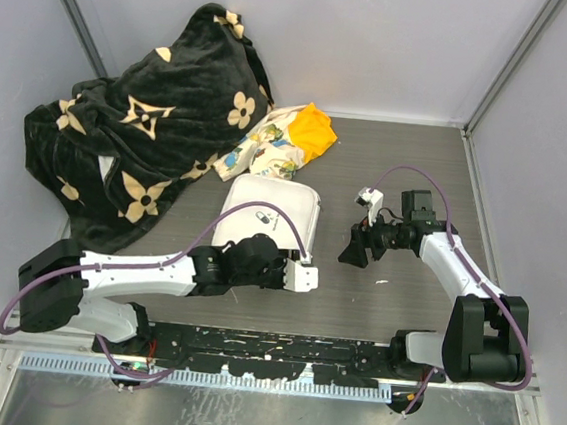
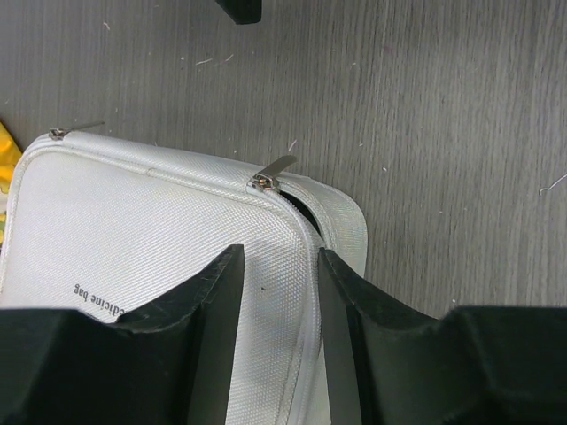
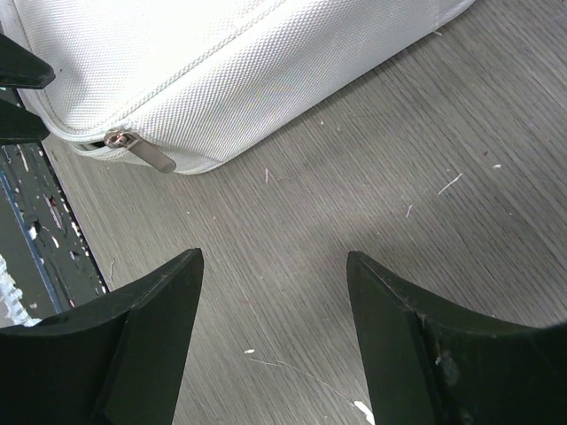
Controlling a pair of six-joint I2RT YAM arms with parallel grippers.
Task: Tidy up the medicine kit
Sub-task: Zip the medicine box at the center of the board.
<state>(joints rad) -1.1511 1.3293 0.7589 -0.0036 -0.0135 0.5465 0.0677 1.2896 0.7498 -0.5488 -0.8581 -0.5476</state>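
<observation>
**A:** Overhead, where does the medicine kit (image 1: 269,211) sit?
**B:** Mid-frame on the counter (image 1: 384,313). Your left hand (image 1: 303,275) is at its lower-right corner, and your right hand (image 1: 353,251) is just beside it.
**A:** Left wrist?
**B:** The jaws straddle the zipped edge below the zipper pull (image 2: 273,173). I cannot tell if they pinch. You can read "…edicine bag".
**A:** Right wrist?
**B:** Spread wide and empty, with the kit at upper left.
</observation>
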